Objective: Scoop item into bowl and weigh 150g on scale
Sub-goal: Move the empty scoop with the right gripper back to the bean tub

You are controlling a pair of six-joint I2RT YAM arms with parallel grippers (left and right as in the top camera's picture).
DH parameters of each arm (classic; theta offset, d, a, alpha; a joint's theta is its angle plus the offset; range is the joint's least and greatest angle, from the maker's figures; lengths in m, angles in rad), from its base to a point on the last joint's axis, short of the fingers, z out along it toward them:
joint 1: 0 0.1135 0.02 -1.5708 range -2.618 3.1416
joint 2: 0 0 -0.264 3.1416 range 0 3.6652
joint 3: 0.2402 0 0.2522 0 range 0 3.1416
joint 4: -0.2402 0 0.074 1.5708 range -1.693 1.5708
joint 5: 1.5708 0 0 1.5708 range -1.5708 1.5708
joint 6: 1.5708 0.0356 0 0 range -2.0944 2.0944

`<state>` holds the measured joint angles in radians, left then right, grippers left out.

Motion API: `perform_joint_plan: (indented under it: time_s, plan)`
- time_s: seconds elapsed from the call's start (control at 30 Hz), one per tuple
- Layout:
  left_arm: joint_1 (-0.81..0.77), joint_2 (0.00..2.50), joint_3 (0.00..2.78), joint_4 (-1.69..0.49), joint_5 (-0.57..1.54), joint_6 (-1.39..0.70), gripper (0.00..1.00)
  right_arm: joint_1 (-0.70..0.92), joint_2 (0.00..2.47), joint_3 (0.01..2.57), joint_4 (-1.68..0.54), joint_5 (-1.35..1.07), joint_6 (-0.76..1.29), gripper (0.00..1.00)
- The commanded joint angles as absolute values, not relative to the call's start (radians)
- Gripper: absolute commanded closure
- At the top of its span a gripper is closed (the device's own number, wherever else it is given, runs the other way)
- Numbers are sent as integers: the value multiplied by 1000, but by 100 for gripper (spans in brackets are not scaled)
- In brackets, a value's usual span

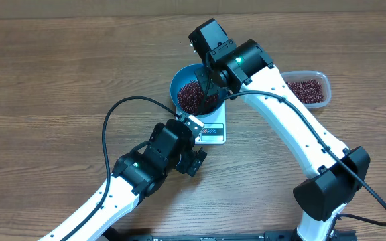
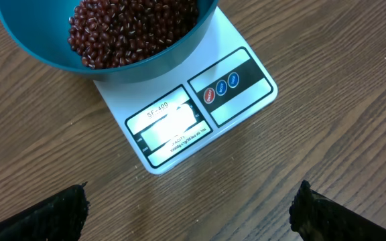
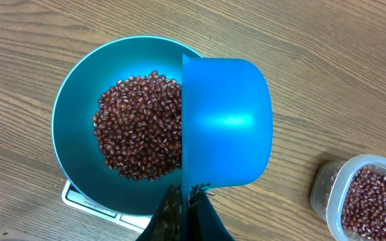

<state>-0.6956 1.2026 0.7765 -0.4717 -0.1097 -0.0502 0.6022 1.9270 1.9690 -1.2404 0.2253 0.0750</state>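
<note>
Surface: wood-grain surface (image 1: pixel 45 67) carrying all the things below.
Scale: white square scale (image 2: pixel 243 100) at the centre of the overhead view, with its display edge towards 6 o'clock.
Display: the display (image 2: pixel 169 124) is lit, but its digits cannot be read.
Buttons: three round buttons (image 2: pixel 221 88), one red and two blue, at 3 o'clock of the display.
Bowl: blue bowl (image 1: pixel 177 86) standing on the scale and covering its 12 o'clock part.
Beans: dark red-brown beans (image 3: pixel 139 127) heaped in the bottom of the bowl, with bare blue wall showing around the heap.
Scoop: blue scoop (image 3: pixel 226 120) above the bowl, over its rim at 3 o'clock, with its smooth outer side towards the right wrist camera.
Right end effector: the right end effector (image 3: pixel 187 211) has its fingers pressed together, pinching the near end of the scoop.
Left end effector: the left end effector (image 2: pixel 191 201) is spread wide and holds nothing. It is over bare surface at 6 o'clock of the scale.
Tub: clear plastic tub (image 1: pixel 327 87) at 3 o'clock of the bowl, well apart from the scale.
Second heap: the second heap (image 1: pixel 305 90) of the same beans lies inside the tub.
</note>
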Motion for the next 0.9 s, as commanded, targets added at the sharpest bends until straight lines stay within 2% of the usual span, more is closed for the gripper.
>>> perform_joint_plan:
  time_s: [0.0, 0.23, 0.33, 0.6, 0.87]
  plan:
    - [-694, 1210, 767, -472, -123, -56, 0, 607, 1882, 2005, -1229, 243, 81, 96]
    - [-694, 1210, 767, -472, -122, -56, 0, 578, 1834, 2041, -1197, 280, 258, 96]
    - [-694, 1210, 767, -472, -123, -56, 1, 544, 1816, 2080, -1198, 281, 266, 96]
    - [-694, 1210, 767, -472, -123, -56, 0, 358, 1797, 2088, -1264, 367, 266, 96]
    - [-694, 1210, 767, -472, -123, -56, 0, 176, 1797, 2008, -1289, 282, 315, 96]
